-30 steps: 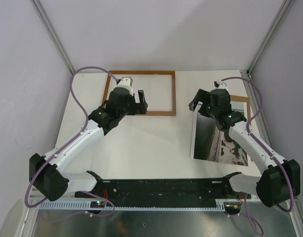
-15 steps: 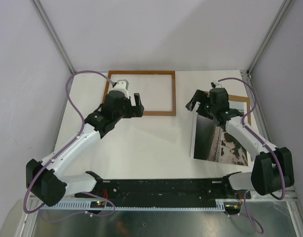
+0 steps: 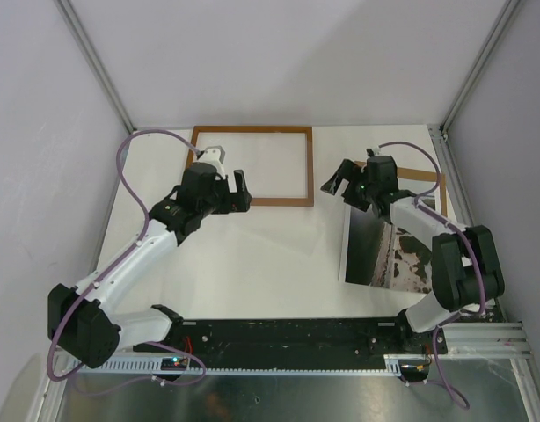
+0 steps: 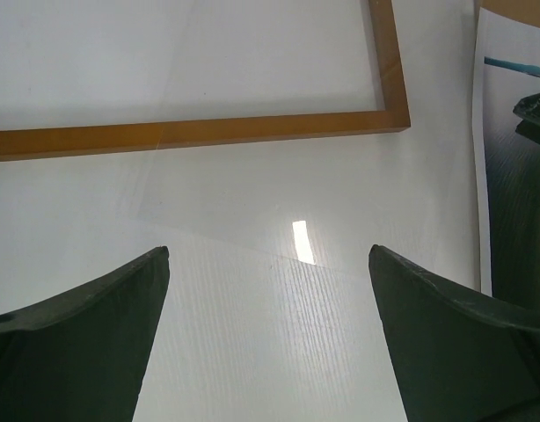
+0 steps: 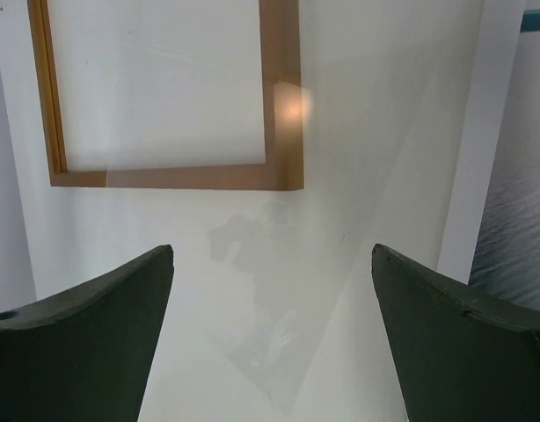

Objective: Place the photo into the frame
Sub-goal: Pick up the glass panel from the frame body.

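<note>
Spread wide, holding nothing: left gripper (image 3: 244,192), right gripper (image 3: 337,181); flat on right side of table (image 3: 270,255): photo (image 3: 368,253), long axis near-to-far, just nearward of right gripper; far centre, apart from photo: frame (image 3: 309,167); nearer to photo: right arm.

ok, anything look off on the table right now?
Nothing spilled or broken. One oddity: a faint clear sheet seems to lie skewed between the frame and the photo, its edges not square to either. The photo also overlaps a brown board at the far right.
</note>
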